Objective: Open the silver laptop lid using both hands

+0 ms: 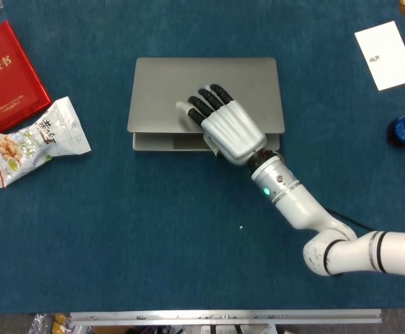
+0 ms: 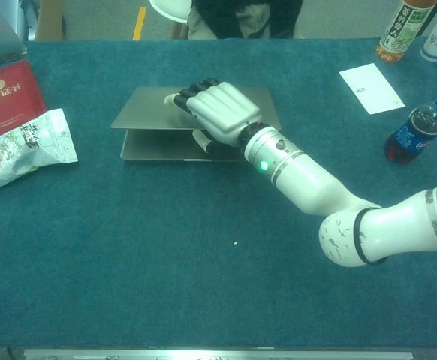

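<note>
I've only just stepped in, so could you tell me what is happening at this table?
The robot's right hand grips the front edge of the silver laptop lid, fingers on top and thumb underneath. The lid is lifted a little, with the base showing beneath it in the chest view. The left hand is not in sight. A snack bag and a red booklet lie off to the side.
</note>
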Action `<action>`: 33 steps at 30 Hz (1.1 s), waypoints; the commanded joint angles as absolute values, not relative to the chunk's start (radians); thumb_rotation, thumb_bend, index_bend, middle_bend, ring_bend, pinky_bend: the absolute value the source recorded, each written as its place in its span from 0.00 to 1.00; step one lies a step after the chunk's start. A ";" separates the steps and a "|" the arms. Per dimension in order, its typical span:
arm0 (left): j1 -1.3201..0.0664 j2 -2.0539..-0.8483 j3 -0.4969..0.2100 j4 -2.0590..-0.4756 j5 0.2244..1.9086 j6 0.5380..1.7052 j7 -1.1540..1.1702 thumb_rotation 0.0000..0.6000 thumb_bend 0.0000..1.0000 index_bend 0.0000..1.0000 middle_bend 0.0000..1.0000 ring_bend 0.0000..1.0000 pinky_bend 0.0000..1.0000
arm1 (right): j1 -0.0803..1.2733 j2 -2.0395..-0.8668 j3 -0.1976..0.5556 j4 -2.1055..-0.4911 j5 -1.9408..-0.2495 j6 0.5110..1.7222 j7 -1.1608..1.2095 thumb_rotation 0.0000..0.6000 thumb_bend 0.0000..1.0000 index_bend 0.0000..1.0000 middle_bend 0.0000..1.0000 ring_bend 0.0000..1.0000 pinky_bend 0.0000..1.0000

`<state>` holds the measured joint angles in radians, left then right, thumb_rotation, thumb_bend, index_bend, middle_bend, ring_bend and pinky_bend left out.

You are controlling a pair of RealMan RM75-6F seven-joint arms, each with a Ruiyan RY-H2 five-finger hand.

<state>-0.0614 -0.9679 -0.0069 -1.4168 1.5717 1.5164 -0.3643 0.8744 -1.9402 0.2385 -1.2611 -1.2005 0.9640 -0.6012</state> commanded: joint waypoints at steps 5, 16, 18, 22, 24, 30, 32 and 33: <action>-0.065 -0.967 -0.003 -1.417 1.574 1.509 -0.363 1.00 0.30 0.34 0.30 0.26 0.22 | 0.885 -1.925 0.252 -1.276 -1.190 0.969 -0.615 1.00 0.51 0.16 0.20 0.13 0.13; -0.095 -0.969 0.019 -1.418 1.617 1.472 -0.357 1.00 0.30 0.34 0.30 0.26 0.22 | 0.899 -1.902 0.263 -1.303 -1.174 0.979 -0.643 1.00 0.51 0.16 0.20 0.13 0.13; -0.104 -0.972 0.023 -1.422 1.629 1.464 -0.354 1.00 0.30 0.34 0.30 0.26 0.22 | 0.902 -1.898 0.267 -1.308 -1.168 0.980 -0.646 1.00 0.51 0.16 0.20 0.13 0.13; -0.119 -0.977 0.031 -1.427 1.649 1.451 -0.343 1.00 0.30 0.34 0.30 0.26 0.22 | 0.906 -1.889 0.271 -1.317 -1.161 0.985 -0.653 1.00 0.51 0.16 0.20 0.13 0.13; -0.126 -0.980 0.035 -1.431 1.658 1.445 -0.340 1.00 0.30 0.34 0.30 0.26 0.22 | 0.908 -1.886 0.272 -1.321 -1.158 0.986 -0.657 1.00 0.51 0.16 0.20 0.13 0.13; -0.150 -0.991 0.047 -1.444 1.690 1.429 -0.328 1.00 0.30 0.34 0.30 0.26 0.22 | 0.916 -1.875 0.277 -1.330 -1.146 0.993 -0.669 1.00 0.51 0.16 0.20 0.13 0.13; -0.159 -0.993 0.051 -1.447 1.703 1.424 -0.324 1.00 0.30 0.34 0.30 0.26 0.22 | 0.918 -1.873 0.278 -1.331 -1.143 0.996 -0.672 1.00 0.51 0.16 0.20 0.13 0.13; -0.164 -0.995 0.053 -1.448 1.711 1.421 -0.321 1.00 0.30 0.34 0.30 0.26 0.22 | 0.919 -1.873 0.278 -1.331 -1.142 0.997 -0.674 1.00 0.51 0.16 0.20 0.13 0.13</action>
<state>-0.1588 -0.9925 0.0498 -1.4459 1.7040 1.4246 -0.3246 0.9185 -1.8730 0.2780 -1.3309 -1.1422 0.9973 -0.6734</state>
